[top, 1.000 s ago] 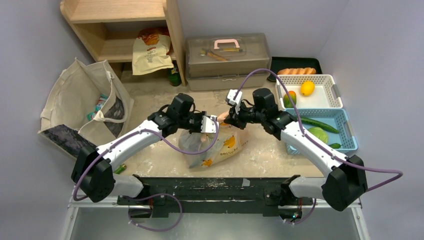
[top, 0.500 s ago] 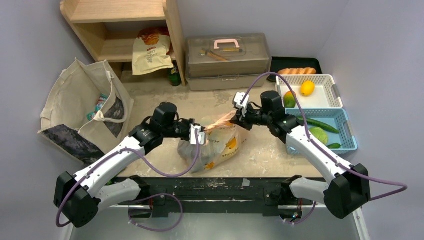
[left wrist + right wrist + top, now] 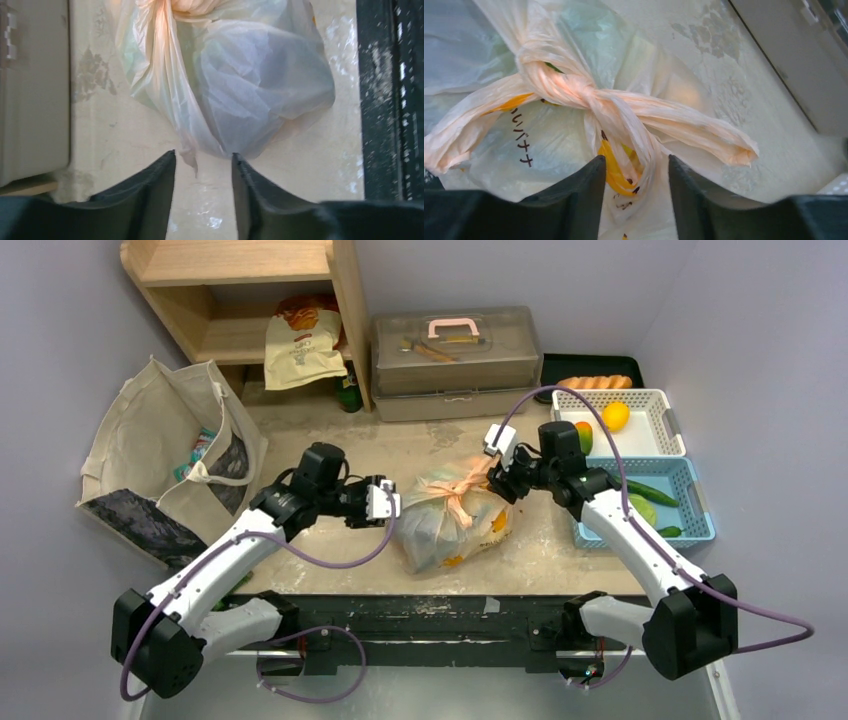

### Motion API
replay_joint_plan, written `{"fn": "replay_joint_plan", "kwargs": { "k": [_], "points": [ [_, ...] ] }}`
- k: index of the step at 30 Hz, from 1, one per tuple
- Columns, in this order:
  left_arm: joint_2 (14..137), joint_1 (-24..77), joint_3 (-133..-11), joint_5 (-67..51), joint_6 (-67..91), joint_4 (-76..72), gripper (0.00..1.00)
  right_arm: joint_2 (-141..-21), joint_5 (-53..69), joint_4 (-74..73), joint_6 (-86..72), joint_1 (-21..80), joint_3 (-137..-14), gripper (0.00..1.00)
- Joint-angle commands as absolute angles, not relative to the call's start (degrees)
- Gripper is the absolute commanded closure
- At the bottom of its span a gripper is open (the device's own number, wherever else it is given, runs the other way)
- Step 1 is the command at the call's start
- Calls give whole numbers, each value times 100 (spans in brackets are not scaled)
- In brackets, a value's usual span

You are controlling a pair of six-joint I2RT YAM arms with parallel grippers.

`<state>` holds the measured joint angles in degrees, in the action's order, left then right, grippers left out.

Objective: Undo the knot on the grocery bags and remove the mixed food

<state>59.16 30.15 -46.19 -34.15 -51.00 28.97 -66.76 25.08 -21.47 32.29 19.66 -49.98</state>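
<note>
The grocery bag lies on the table between both arms, pale orange and translucent, and its knot is tied on top. In the right wrist view the knot is a tight twist with two loose handle tails spreading out. My right gripper is open just short of it, with bag plastic showing in the gap. My left gripper is open at the bag's left side, with only a small flap of plastic near its tips. The mixed food shows only as faint green and yellow through the plastic.
A white basket with round fruit and a blue basket with green vegetables stand at the right. A grey toolbox and a wooden shelf are behind. A canvas tote sits at the left.
Both grippers have opened and let go of the stretched handles. The bag has dropped back onto the table, and both arms have drawn slightly apart.
</note>
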Motion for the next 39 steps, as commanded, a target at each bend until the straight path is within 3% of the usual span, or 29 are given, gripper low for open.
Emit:
{"fn": "replay_joint_plan", "kwargs": {
  "k": [1,3,5,8,13,14,21,23,24,26,27,32,39],
  "points": [
    [6405,3281,-5273,-3393,-4359,2723,47,-6813,3239,-2184,2939,2175,-5482,40],
    [6700,3326,-5467,-3432,-4076,2462,36,-7047,3096,-2130,2813,2308,-5574,34],
    [7134,3453,-5721,-3348,-3936,2339,32,-7368,3018,-2196,2804,2349,-5695,34],
    [7705,3632,-6124,-3212,-3716,2243,31,-7725,2806,-2305,2935,2353,-5810,42],
    [8422,3935,-6455,-3047,-3304,1875,30,-7856,2795,-2215,2893,2350,-5809,95],
    [8527,3991,-6448,-2980,-3212,1747,29,-7824,2803,-2123,2742,2348,-5807,100],
    [9029,4135,-6289,-1910,-2386,848,30,-7260,3496,-1814,2400,2341,-5779,100],
    [8969,4131,-6236,-2024,-2320,778,39,-7096,3698,-1743,2317,2361,-5741,100],
    [8841,4135,-6176,-2200,-2319,758,49,-7036,3768,-1722,2229,2362,-5752,100],
    [8525,4133,-6056,-2630,-2341,795,86,-7041,3713,-1800,2140,2362,-5851,100],
    [8306,4131,-5923,-2791,-2357,762,100,-7067,3662,-1800,1993,2357,-5914,100],
    [6935,4131,-4966,-3683,-3340,1243,100,-7266,3037,-1841,1590,1679,-5960,100],
    [5847,4061,-3995,-3731,-4536,2354,100,-7453,2580,-1549,1377,1167,-5779,100]
  ]
}}
